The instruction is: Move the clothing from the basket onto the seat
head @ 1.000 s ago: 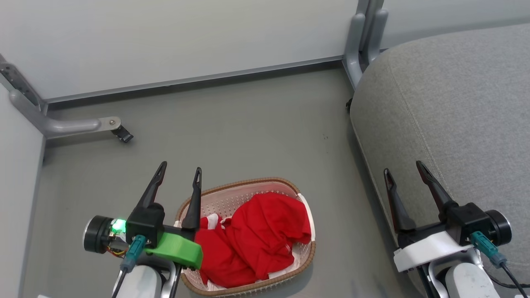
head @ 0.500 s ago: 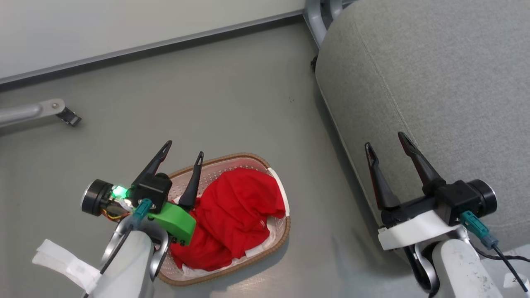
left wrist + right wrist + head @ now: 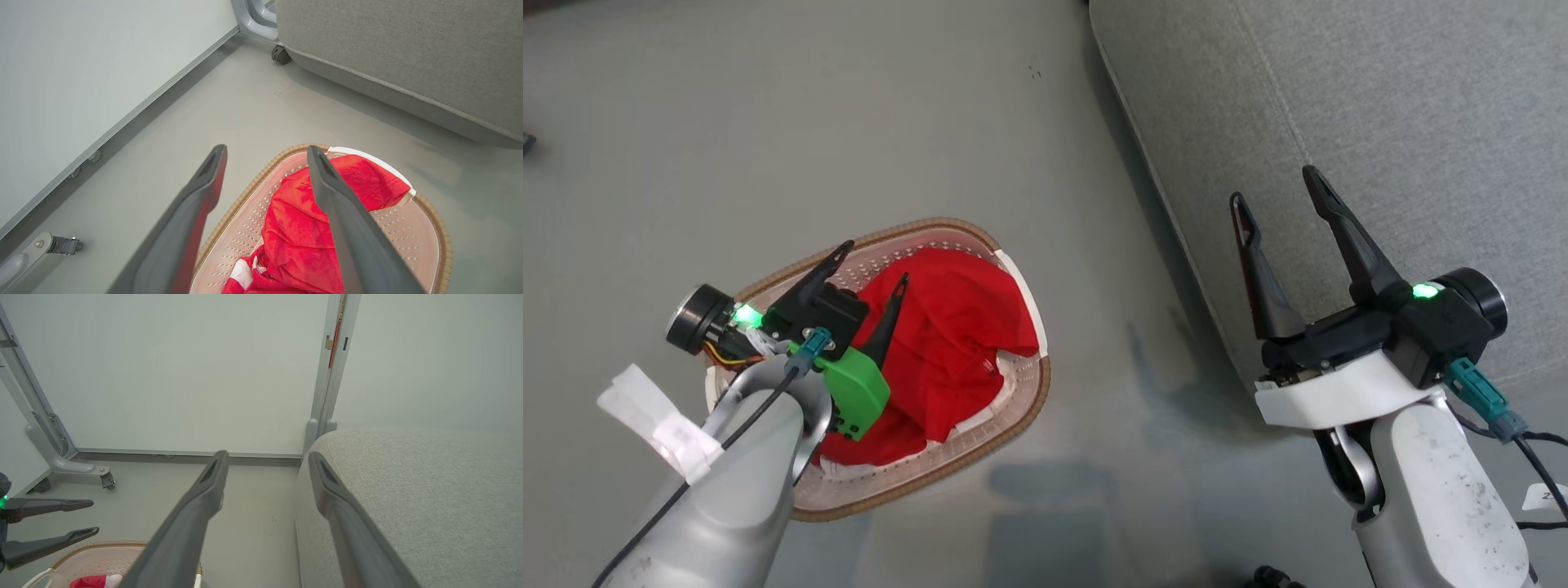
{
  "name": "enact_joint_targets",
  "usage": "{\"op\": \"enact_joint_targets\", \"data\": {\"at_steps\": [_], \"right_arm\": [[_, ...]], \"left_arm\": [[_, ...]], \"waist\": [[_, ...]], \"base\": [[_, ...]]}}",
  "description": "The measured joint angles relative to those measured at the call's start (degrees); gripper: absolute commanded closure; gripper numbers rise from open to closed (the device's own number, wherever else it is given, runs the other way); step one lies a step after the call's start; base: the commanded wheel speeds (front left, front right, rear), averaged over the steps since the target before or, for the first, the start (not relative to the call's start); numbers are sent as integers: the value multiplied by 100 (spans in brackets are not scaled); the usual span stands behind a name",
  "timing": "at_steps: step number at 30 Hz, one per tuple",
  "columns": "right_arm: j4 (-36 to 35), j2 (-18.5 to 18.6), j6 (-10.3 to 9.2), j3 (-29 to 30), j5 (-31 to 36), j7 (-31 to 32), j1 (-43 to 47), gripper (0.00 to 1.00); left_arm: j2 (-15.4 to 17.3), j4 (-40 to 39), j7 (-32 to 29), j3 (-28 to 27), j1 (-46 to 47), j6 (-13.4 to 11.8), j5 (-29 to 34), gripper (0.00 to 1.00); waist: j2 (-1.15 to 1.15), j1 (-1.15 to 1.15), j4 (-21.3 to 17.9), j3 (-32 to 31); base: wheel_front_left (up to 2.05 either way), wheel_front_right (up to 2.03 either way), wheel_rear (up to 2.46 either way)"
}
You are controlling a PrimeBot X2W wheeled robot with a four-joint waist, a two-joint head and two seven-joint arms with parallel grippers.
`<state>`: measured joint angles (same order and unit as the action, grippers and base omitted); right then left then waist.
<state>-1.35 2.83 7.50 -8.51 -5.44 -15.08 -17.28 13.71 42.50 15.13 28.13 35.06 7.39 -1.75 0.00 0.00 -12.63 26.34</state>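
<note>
The basket [image 3: 1021,408], cream with a brown rim, stands on the grey floor at lower left. The red clothing [image 3: 956,327] lies bunched inside it. My left gripper [image 3: 876,261] hangs open over the basket's left part, one finger above the clothing and one above the rim, holding nothing. The left wrist view looks down between the open fingers [image 3: 347,228] at the clothing [image 3: 298,232] and the basket [image 3: 408,241]. My right gripper [image 3: 1274,186] stands open and empty over the front edge of the grey seat [image 3: 1380,98]. The seat [image 3: 408,490] lies to its right.
A pale wall panel [image 3: 184,375] with a grey skirting rail runs behind the floor. A metal frame leg with a caster [image 3: 102,477] stands at the far left. Another frame leg has a dark caster [image 3: 281,54] by the seat's corner. Open floor [image 3: 1094,204] separates basket and seat.
The head camera has tilted down, so the whole picture has shifted. My left gripper has come in over the basket and lower toward the clothing. Both grippers stay open.
</note>
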Motion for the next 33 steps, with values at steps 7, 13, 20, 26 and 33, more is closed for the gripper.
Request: {"op": "enact_joint_targets", "data": {"at_steps": [7,13,20,26,33], "right_arm": [[-144,-1,0,-63,1,0,-309,0],[-296,-2,0,-82,2,0,-491,0],[-465,-1,0,-114,-16,0,-665,0],[-579,0,0,-53,-65,0,-720,0],[-681,-1,0,-41,-65,0,-773,0]], "left_arm": [[102,698,0,705,696,0,-151,0],[178,1312,2,1269,1281,1,-274,0],[267,1995,-4,2018,1910,1,-431,0],[270,2408,-96,2606,2373,1,-571,0],[313,2776,-389,3343,2727,1,-665,0]], "waist": [[0,0,-116,677],[0,0,-197,1230],[0,0,-278,1851],[0,1,-322,2342],[0,1,-336,2817]], "base": [[0,0,0],[0,0,0],[0,0,0],[0,0,0],[0,0,0]]}}
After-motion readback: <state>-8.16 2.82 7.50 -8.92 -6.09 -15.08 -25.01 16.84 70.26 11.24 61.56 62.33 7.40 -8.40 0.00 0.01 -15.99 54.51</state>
